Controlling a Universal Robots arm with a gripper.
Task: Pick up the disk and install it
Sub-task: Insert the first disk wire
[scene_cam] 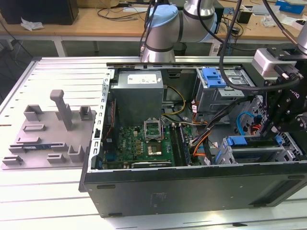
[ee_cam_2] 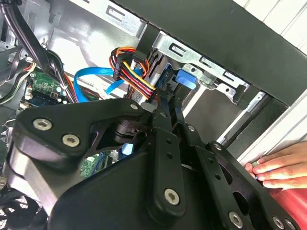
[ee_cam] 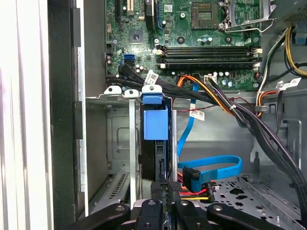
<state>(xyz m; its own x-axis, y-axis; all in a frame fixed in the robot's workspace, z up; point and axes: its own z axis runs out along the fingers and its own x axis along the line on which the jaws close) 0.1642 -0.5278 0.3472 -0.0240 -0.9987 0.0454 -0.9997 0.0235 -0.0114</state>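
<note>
silver hard disk in blue plastic carrier [ee_cam: 156,143] | stands edge-up in bay, black gripper [ee_cam: 165,191] pinching its thin edge, probably | rigid, heavy, shock-sensitive; hold carrier sides

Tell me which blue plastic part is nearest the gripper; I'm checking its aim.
The one framing the disk, standing on edge in the bay directly ahead of the gripper. The other, a blue latch, sits atop the drive cage, well away.
</note>
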